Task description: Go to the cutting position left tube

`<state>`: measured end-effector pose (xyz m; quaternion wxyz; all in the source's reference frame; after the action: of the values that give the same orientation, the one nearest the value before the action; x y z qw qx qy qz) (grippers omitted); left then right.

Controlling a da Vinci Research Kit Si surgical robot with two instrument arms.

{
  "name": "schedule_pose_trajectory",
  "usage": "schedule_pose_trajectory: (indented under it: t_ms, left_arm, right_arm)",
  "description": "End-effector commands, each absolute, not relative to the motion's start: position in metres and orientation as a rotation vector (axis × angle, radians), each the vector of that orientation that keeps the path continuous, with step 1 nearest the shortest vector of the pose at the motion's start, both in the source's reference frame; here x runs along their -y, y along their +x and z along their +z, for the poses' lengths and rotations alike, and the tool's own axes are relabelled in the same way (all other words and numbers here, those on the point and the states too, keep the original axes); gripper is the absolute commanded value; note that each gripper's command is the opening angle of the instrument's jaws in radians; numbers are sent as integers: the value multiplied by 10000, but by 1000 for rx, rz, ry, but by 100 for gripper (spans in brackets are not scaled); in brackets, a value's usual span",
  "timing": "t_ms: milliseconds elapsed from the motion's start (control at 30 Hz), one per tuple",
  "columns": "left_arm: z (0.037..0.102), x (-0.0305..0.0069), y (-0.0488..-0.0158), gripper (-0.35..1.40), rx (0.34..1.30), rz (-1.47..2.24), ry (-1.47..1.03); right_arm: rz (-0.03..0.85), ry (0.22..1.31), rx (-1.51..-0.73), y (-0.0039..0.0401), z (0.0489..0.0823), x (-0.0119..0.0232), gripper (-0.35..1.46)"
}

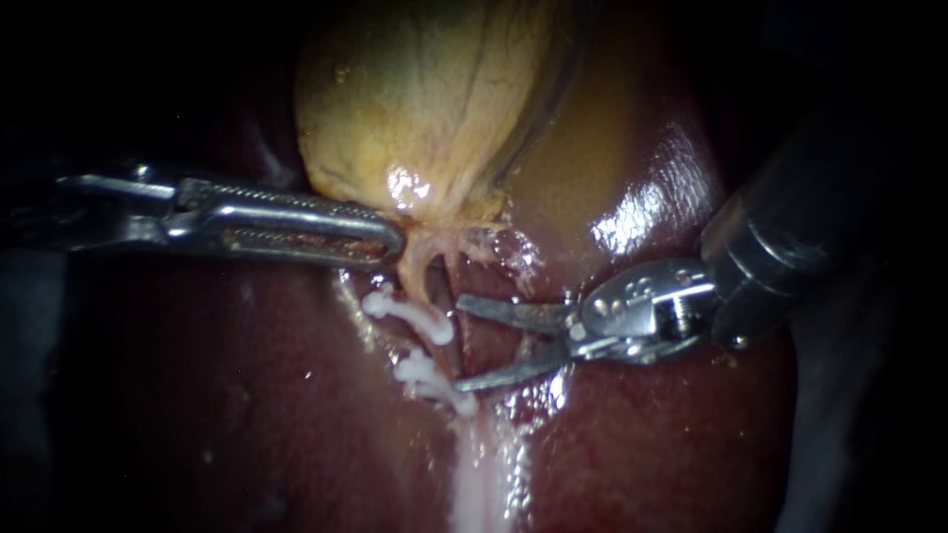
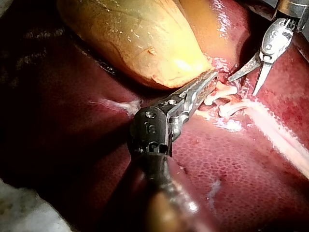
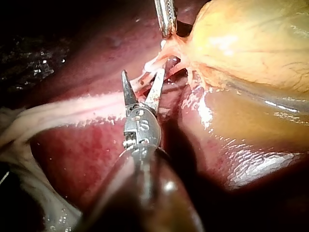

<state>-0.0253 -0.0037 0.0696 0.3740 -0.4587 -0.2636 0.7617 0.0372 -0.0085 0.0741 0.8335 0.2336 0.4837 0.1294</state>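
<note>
The yellow gallbladder (image 1: 425, 109) lies on the dark red liver (image 1: 247, 395). Two pale tubes run down from its neck; the left tube (image 1: 417, 268) carries two white clips, an upper clip (image 1: 410, 316) and a lower clip (image 1: 430, 380). My left instrument (image 1: 390, 242) reaches in from the left, its jaws shut on the gallbladder's neck. My right instrument (image 1: 461, 343) has thin blades standing open, their tips just right of the stretch between the clips. The right wrist view shows the open blades (image 3: 143, 72) astride the pale tubes.
A white band of tissue (image 1: 474, 474) runs down from the lower clip across the liver. Wet, glossy liver (image 1: 642, 217) lies above the right instrument's shaft. The left wrist view shows both clips (image 2: 215, 94) just ahead of the left jaws (image 2: 210, 77).
</note>
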Motion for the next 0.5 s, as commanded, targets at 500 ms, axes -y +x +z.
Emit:
schedule_pose_trajectory:
  t_ms: [500]
  left_arm:
    - [696,38,-255,-35,674,1950,-1174]
  right_arm:
    - [270,550,-1024,394,760,94,139]
